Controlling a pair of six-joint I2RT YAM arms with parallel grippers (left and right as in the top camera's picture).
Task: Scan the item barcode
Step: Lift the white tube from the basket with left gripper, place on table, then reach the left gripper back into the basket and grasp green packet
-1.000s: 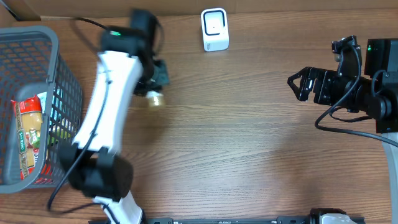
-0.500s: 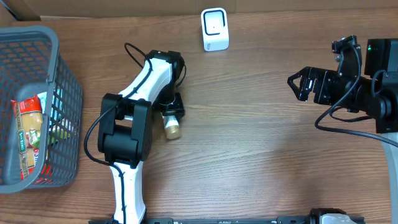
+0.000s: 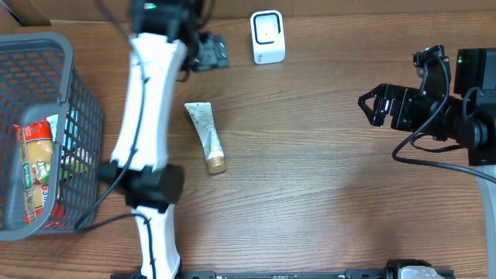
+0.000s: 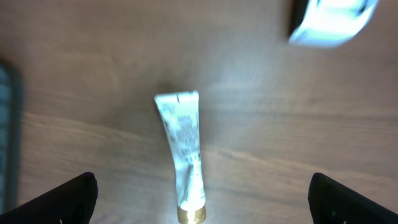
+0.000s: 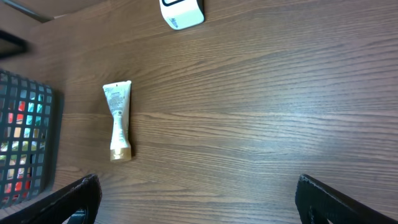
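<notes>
We see white gold-capped plastic tube (image 3: 204, 136) flat on brown wooden table (image 3: 325, 194), left gripper (image 3: 211, 51) fingers apart, empty, right gripper (image 3: 374, 105) likewise apart

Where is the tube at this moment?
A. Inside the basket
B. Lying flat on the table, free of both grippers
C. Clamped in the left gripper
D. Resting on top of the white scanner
B: the tube lies flat on the table, while the open left gripper hangs up by the scanner, well clear of the tube.
</notes>
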